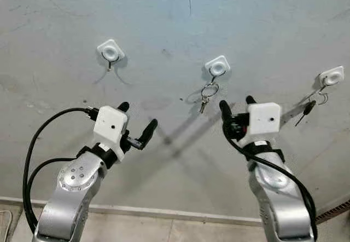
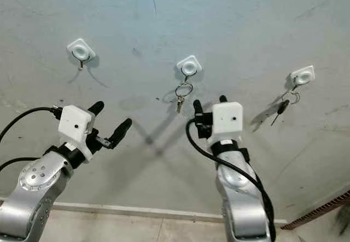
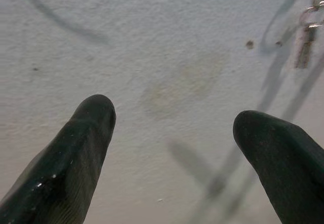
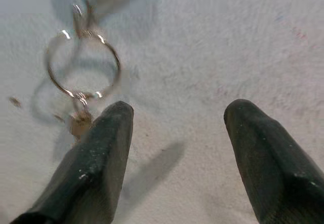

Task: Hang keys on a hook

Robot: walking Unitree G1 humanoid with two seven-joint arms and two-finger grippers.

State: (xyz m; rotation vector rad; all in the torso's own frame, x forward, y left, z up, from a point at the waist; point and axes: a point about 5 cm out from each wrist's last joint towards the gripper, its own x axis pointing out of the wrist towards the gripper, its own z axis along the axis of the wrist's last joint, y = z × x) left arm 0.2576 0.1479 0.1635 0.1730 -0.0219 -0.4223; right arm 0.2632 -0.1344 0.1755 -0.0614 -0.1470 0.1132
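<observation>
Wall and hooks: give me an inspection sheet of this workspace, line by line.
Surface: grey plaster wall with cracks and small marks.
Job's things: left hook bare; middle hook carries a key ring with keys; right hook carries a dark-headed key.
Clutter: nothing seen.
Grippers: left gripper open and empty, apart from the wall; right gripper open and empty, just right of the hung key ring.
Cables: black cables loop from each wrist.
Surroundings: skirting strip and floor below.
</observation>
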